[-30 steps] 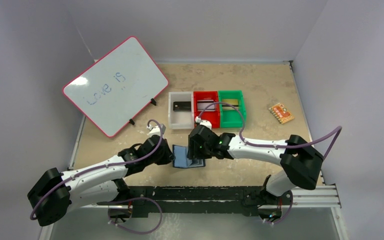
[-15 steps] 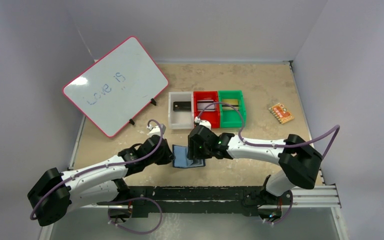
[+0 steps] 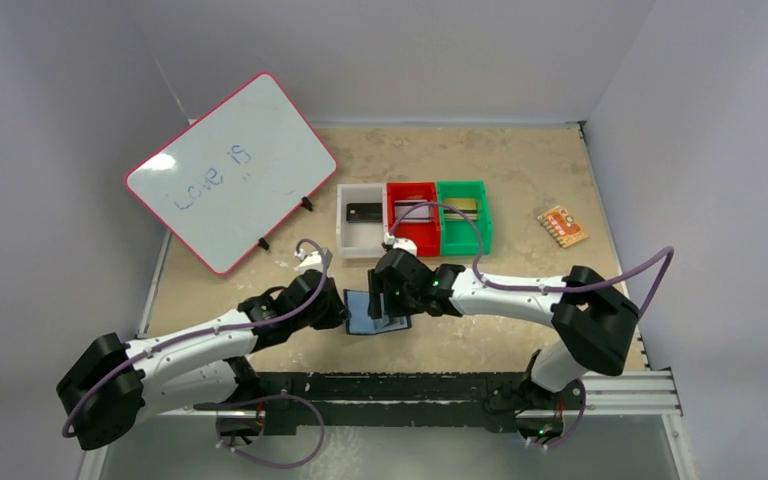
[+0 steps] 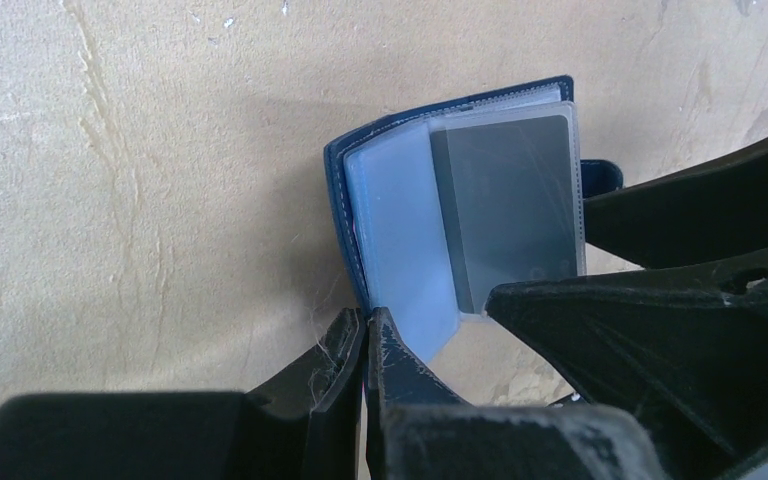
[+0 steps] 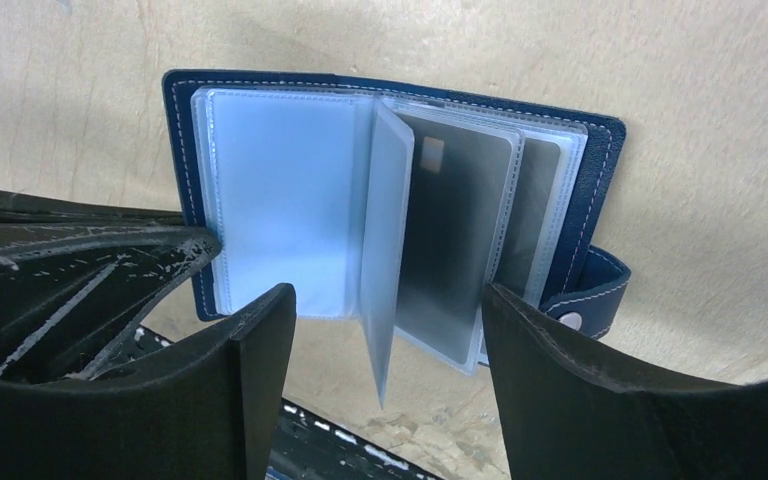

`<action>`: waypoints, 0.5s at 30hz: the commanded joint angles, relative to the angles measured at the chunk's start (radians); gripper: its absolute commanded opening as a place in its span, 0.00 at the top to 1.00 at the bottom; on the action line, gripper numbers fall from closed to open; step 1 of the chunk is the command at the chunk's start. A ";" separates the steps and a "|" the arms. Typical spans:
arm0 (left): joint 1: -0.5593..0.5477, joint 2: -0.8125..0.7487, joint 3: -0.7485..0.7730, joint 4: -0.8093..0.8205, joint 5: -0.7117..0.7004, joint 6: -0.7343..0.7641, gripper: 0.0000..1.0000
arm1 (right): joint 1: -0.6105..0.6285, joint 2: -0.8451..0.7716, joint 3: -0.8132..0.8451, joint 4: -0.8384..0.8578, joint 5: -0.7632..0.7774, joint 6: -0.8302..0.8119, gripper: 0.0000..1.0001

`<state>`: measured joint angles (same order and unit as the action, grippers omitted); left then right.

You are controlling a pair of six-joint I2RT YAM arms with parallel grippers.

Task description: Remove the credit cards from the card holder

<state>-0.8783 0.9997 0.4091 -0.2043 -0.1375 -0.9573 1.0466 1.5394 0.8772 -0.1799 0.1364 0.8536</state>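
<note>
The navy card holder [image 3: 364,313] lies open on the table between my two arms. In the right wrist view it [image 5: 280,200] shows pale clear sleeves, one sleeve standing up, a grey card [image 5: 455,240] in a sleeve, and its snap tab [image 5: 588,300] at the right. My left gripper [image 4: 365,330] is shut on the holder's left navy cover edge [image 4: 345,220]. My right gripper [image 5: 385,310] is open, its jaws on either side of the upright sleeve and the grey card, touching neither. It sits over the holder's right half [image 3: 388,298].
White [image 3: 360,247], red [image 3: 412,186] and green [image 3: 465,247] bins stand behind the holder, each with a card in it. A tilted whiteboard [image 3: 230,170] stands at the back left. An orange patterned piece [image 3: 562,226] lies at the right.
My right gripper has shifted slightly left over the open holder. The left arm and the holder have stayed in place.
</note>
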 commanded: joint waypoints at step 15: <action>-0.005 0.017 0.017 0.054 0.016 0.012 1.00 | 0.034 0.095 0.153 -0.047 0.017 -0.066 0.28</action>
<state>-0.8783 1.0122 0.4091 -0.2020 -0.1402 -0.9569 1.0611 1.6402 0.9836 -0.2775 0.1730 0.8017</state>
